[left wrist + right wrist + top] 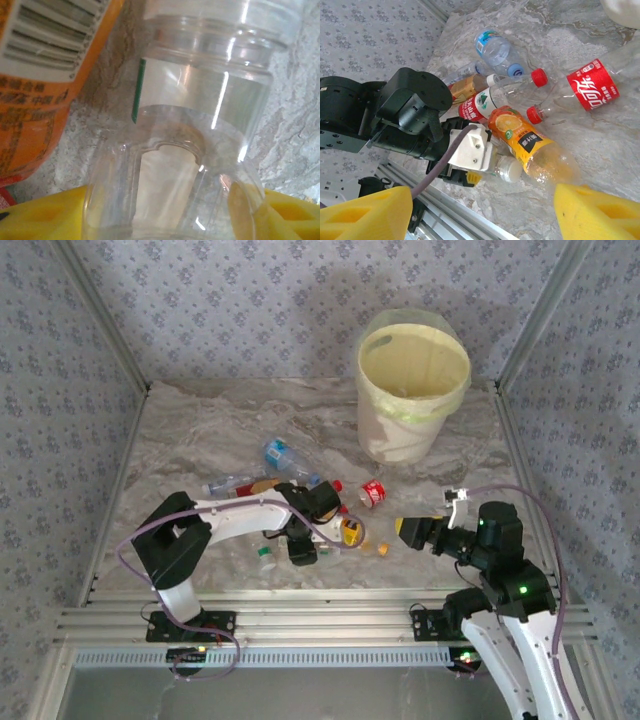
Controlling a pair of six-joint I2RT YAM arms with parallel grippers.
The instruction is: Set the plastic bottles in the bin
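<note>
The plastic bottles (530, 145) look clear and glossy, the marbled table (200, 430) matt, perhaps stone, the bin (400, 430) smooth.

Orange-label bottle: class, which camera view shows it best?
Right wrist: the orange-label bottle lies nearly whole, with its label readable. The top view shows the bottle small and far off. The left wrist view catches an edge of its label, very close.
</note>
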